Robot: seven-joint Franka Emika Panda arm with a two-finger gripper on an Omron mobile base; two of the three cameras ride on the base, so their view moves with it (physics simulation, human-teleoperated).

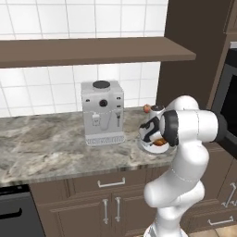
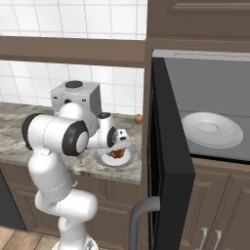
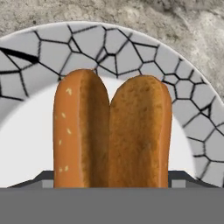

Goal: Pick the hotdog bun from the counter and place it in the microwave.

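The gripper [image 2: 118,148] is down over a plate on the counter, its two dark finger tips flanking the hotdog bun [image 3: 111,131] in the hand view: one tip [image 3: 47,178] shows just outside the bun's left lobe at about 8 o'clock, the other at about 4 o'clock outside the right lobe. Whether the tips press on the bun or stand slightly off it I cannot tell, since the bun hides their inner faces.

The bun lies on the plate [image 3: 144,57], its two orange-brown lobes side by side and touching along a dark seam, the left one dotted with pale seeds. The plate has a white centre and a grey rim with a black cracked-mosaic pattern that arcs from 9 o'clock over 12 to 4 o'clock around the bun. Beyond the rim at 12 o'clock lies the marbled counter [image 3: 175,17].

In the left base view the bun shows as an orange spot [image 1: 159,141] under the hand, on the plate near the counter's front edge. The silver coffee machine [image 1: 102,112] stands at 9 o'clock from the plate, and a small round red-orange fruit [image 1: 146,108] sits at 12 o'clock near the wall.

In the right base view the microwave [image 2: 205,97] is at 3 o'clock from the plate, its black door [image 2: 168,161] swung open toward the camera, with a round white plate [image 2: 212,130] on its grey floor.
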